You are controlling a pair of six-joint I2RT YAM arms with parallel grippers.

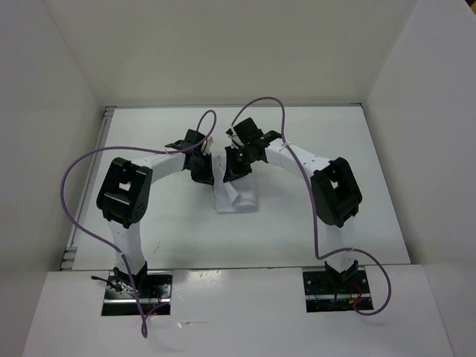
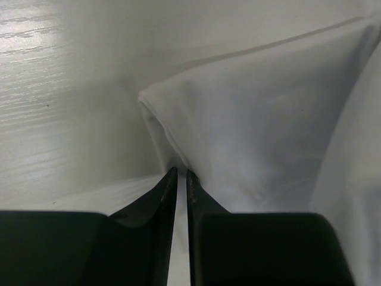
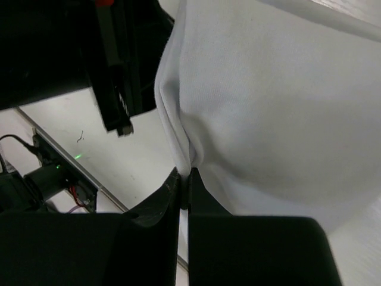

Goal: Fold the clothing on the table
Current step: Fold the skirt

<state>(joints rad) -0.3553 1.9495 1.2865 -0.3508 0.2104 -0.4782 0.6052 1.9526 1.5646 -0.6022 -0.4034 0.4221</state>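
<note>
- Top external: clothing point(image 1: 238, 197) sits mid-table point(image 1: 149, 223), partly flat, its upper edge raised between both arms.
- Wrist views: left tool point(image 2: 181, 174) clenched on its edge; right tool point(image 3: 183, 174) likewise.
- Judgement: fold begun, part laid flat already.

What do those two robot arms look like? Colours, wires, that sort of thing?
The left arm and right arm are alike: white segments joined by chunky black housings, each trailing a looping purple cable. The left gripper and right gripper each end in two slim, black, tapering fingers. Each arm stands on a dark metal base plate.
</note>
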